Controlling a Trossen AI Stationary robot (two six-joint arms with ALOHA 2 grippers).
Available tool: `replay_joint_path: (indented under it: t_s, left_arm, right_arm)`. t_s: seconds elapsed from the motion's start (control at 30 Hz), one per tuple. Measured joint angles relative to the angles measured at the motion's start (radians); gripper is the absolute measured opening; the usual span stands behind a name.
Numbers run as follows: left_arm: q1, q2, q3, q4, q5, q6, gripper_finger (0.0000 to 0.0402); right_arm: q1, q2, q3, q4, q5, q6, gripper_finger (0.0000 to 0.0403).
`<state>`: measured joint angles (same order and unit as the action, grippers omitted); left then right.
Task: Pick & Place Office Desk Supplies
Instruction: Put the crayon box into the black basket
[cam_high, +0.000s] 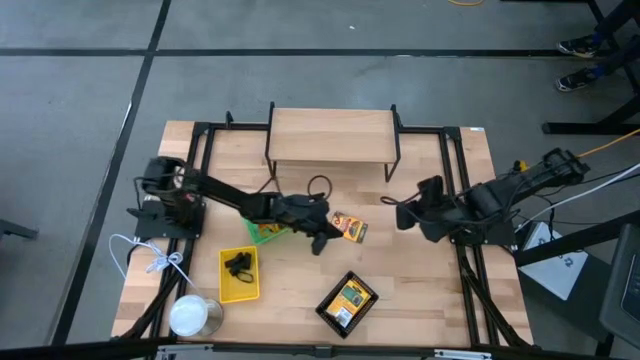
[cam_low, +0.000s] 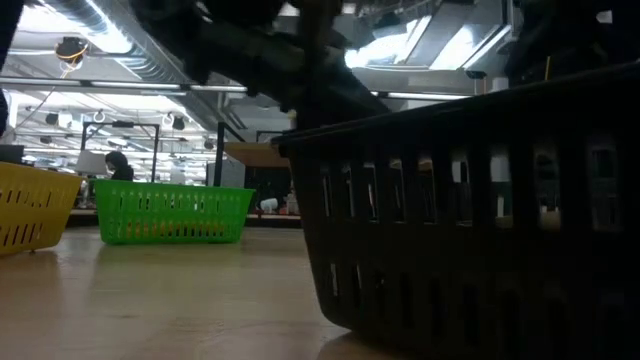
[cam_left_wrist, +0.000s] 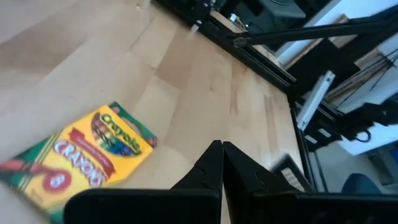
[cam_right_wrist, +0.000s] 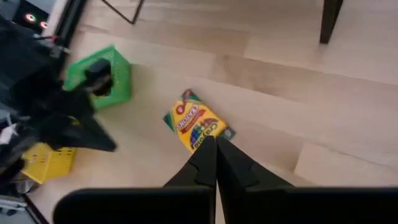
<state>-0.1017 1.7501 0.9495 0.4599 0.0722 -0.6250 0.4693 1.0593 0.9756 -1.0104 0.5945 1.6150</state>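
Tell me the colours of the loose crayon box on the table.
The crayon box is yellow with green edges and red lettering; clearest in left wrist view.

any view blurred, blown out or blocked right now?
Low view: black tray sits close, dark and soft, filling the right half; ceiling lights glare bright; green tray is sharper. Left wrist view: crayon box is slightly blurred, the shut left tool dark. Right wrist view: the left arm is a soft dark mass. High view: evenly lit, no glare.
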Motion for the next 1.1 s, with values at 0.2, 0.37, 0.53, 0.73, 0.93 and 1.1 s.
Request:
replay_joint_path:
  t_s: [0.2,0.37,0.53,0.73,0.93,1.1]
  left_arm:
    - [0.023,0.118,0.179,-0.242,0.010,0.047,0.0002]
    - [0.028,0.171,0.276,-0.466,-0.005,0.145,0.0001]
    - [0.028,0.188,0.283,-0.476,-0.030,0.194,0.0002]
    - [0.045,0.200,0.283,-0.497,-0.051,0.211,0.0002]
    - [0.067,0.252,0.282,-0.497,-0.024,0.192,0.0001]
    - [0.067,0.262,0.283,-0.487,-0.016,0.191,0.0002]
  right_arm:
    - [0.007,-0.014,0.000,-0.083,0.019,0.009,0.0001]
    - [0.007,-0.015,0.000,-0.087,-0.004,-0.025,0.0000]
    - [0.007,-0.014,0.000,-0.090,-0.008,-0.034,0.0000]
    - [0.007,-0.018,0.000,-0.090,-0.008,-0.049,0.0000]
    - [0.007,-0.018,0.000,-0.090,-0.008,-0.049,0.0000]
    - [0.007,-0.018,0.000,-0.090,-0.008,-0.048,0.0000]
